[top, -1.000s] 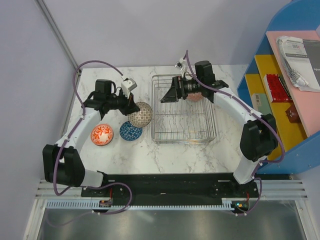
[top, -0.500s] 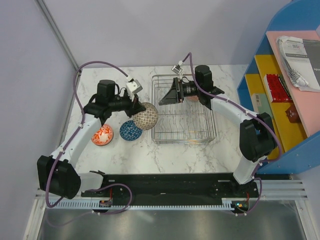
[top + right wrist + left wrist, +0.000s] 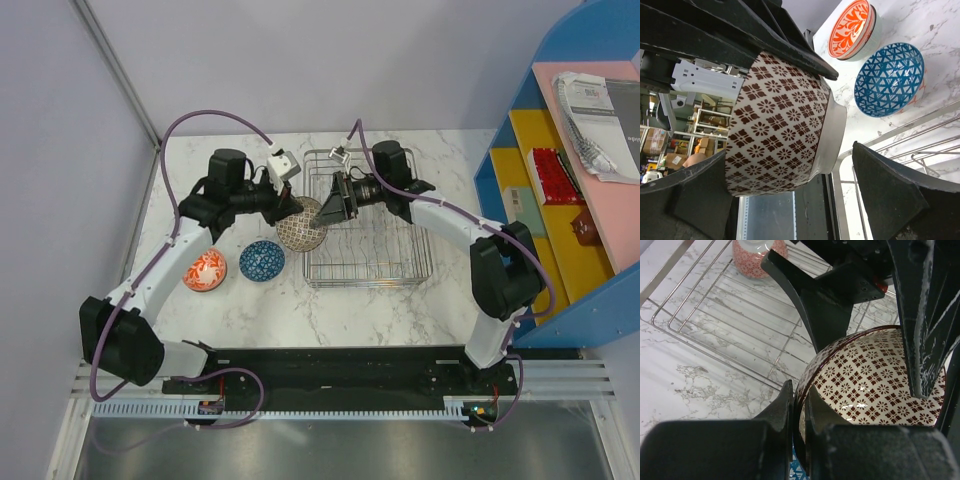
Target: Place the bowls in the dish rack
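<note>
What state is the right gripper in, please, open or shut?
Open: fingers of the right gripper stand wide apart, flanking the brown-patterned white ceramic bowl.

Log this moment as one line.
left hand: shut on brown bowl rim | right hand: open, straddling it | location: dish rack left edge

White, grey-veined marble counter (image 3: 380, 310), boxed in behind and to the left by plain pale lilac walls (image 3: 300, 60). Slim metal post (image 3: 112, 62) slanting down the left corner. At the right, a blue shelf unit (image 3: 610, 20) with a yellow panel (image 3: 528, 140) and a pink top (image 3: 600, 210), papers (image 3: 598, 110) lying on it. Along the near edge, a black base plate (image 3: 340, 370) and a ribbed metal rail (image 3: 340, 408). Soft, even light.
</note>
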### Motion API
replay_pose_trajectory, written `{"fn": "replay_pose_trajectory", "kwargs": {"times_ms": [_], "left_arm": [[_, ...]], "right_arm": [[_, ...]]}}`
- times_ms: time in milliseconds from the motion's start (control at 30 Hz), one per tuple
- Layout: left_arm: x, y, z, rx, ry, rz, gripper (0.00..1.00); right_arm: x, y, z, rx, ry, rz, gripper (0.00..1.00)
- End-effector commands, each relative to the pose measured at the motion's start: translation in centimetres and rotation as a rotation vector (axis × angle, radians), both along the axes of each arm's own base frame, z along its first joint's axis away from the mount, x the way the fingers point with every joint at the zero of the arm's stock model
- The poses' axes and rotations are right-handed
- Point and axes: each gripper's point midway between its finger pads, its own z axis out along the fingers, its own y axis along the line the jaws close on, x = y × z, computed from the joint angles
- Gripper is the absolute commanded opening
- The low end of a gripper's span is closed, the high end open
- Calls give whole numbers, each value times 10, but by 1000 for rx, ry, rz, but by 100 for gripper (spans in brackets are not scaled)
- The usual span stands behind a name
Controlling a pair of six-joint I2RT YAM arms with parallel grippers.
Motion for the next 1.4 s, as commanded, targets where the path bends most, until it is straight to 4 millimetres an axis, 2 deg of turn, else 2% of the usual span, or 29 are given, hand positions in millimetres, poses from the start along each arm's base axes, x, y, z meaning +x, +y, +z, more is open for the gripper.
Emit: {"fn": "replay_pose_trajectory", "kwargs": {"times_ms": [0,400,533,700,800,833,900,933,1000,1033,1100,1133,1233,1267,1333,1367], "left_arm": [[16,-7,41,-35,-151,-13,2],[3,-15,36,-57,-137,-45,2],[1,-15,38,-65,-152,-40,2],[0,-16,34,-58,-161,-35,2],[0,-18,33,-60,-163,-38,2],[0,-18,32,-58,-161,-35,2],[1,-18,33,-61,-165,-34,2],[1,-19,33,-61,-165,-36,2],[2,-19,33,-60,-166,-33,2],[1,-19,33,-60,-166,-35,2],[2,-19,32,-58,-160,-31,2],[2,-19,33,-60,-164,-31,2],[3,-20,30,-56,-157,-30,2],[3,-19,29,-56,-154,-28,5],[4,-19,29,-53,-156,-26,18],[4,-19,29,-52,-156,-25,34]], "right_arm": [[-4,4,4,15,-61,55,98],[-9,2,16,43,-86,85,98],[-11,2,16,47,-72,89,95],[-14,1,26,86,-78,101,87],[-17,2,32,115,-64,102,78],[-18,1,31,118,-58,102,70],[-19,1,33,127,-62,114,60],[-20,1,32,126,-58,115,45],[-20,1,31,127,-59,117,29],[-20,1,31,126,-58,117,16],[-19,1,30,125,-55,116,3],[-19,1,30,126,-56,116,0],[-19,1,30,125,-57,112,0],[-19,1,30,125,-58,109,0],[-18,1,29,123,-64,99,0],[-16,0,29,119,-63,87,0]]}}
